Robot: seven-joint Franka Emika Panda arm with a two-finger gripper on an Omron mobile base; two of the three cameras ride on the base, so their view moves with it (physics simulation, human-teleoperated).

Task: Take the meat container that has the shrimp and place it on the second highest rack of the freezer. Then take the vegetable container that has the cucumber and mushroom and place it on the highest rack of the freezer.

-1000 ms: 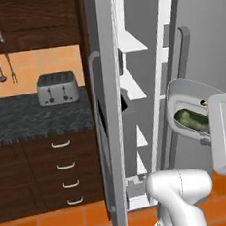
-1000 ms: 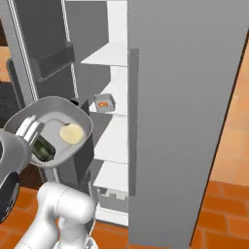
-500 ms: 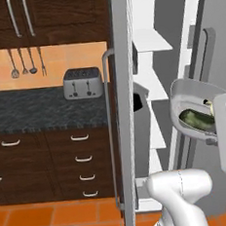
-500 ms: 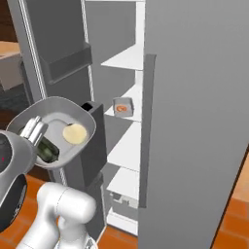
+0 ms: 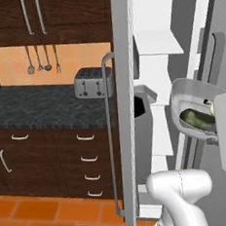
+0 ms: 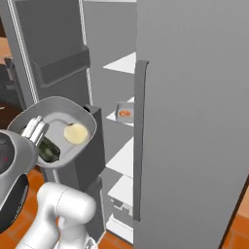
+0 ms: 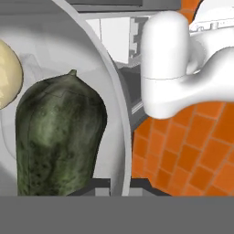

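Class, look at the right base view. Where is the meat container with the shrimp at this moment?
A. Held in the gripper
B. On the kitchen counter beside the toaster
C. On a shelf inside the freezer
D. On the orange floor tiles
C: the shrimp container sits on a freezer shelf, while the gripper holds the vegetable container with the cucumber and mushroom.

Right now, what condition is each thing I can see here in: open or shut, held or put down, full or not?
Gripper: shut on the rim of the vegetable container.
Vegetable container: held up in the air, tilted, outside the freezer.
Cucumber: lying in the held container.
Mushroom: lying in the held container.
Meat container: set down on a freezer rack.
Freezer door: open.
Toaster: standing on the counter.
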